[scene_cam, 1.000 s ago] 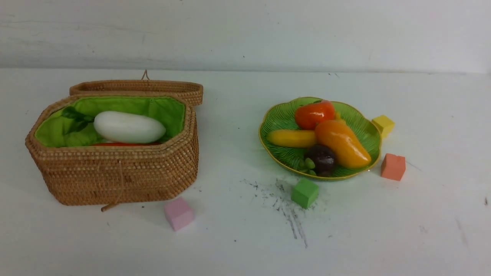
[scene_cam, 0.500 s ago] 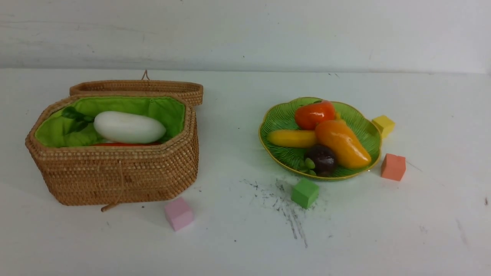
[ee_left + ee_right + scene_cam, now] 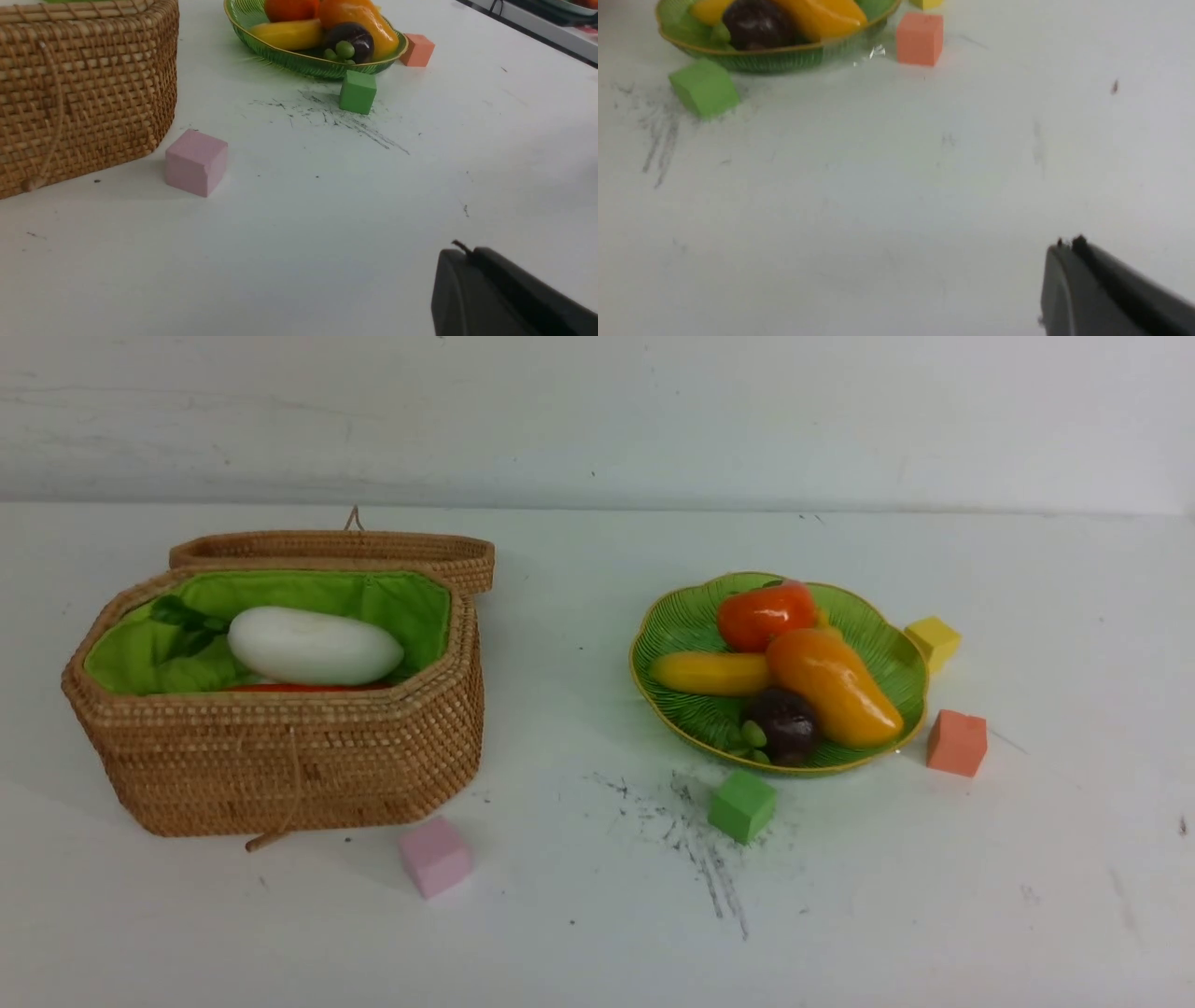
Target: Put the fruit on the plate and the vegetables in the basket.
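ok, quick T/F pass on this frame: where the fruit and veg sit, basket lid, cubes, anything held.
1. The basket lid is closed. False: it is folded back open, green lining showing.
2. The white radish lies inside the basket. True.
3. The mango sits on the table beside the plate. False: it lies on the plate with the banana, persimmon and mangosteen.
4. The green cube stands on the table in front of the plate. True.
5. The pink cube is inside the basket. False: it is on the table by the basket's front corner.
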You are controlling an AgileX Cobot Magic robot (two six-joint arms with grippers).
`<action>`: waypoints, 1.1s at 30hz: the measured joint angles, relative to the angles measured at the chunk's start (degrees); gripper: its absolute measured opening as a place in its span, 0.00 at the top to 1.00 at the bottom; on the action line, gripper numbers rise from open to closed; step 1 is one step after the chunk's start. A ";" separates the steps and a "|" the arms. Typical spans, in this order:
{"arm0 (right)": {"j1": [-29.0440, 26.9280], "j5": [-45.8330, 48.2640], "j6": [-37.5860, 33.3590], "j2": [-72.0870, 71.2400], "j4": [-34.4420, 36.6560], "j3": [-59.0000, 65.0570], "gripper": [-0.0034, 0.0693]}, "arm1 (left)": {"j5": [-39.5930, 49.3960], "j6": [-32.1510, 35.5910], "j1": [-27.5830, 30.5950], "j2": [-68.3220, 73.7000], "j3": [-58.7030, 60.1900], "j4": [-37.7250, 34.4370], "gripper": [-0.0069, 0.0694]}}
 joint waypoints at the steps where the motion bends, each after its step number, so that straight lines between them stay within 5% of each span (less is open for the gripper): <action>1: 0.00 -0.45 0.00 0.00 0.26 0.01 0.98 | 0.06 0.00 0.00 0.00 0.00 0.00 0.93; 28: 0.00 -1.17 1.22 0.00 3.11 0.27 0.96 | -0.13 0.25 0.09 0.00 0.23 0.57 0.90; 33: 0.00 -1.17 1.22 0.00 3.15 0.27 0.96 | -3.94 0.40 5.37 -0.08 0.87 1.41 0.90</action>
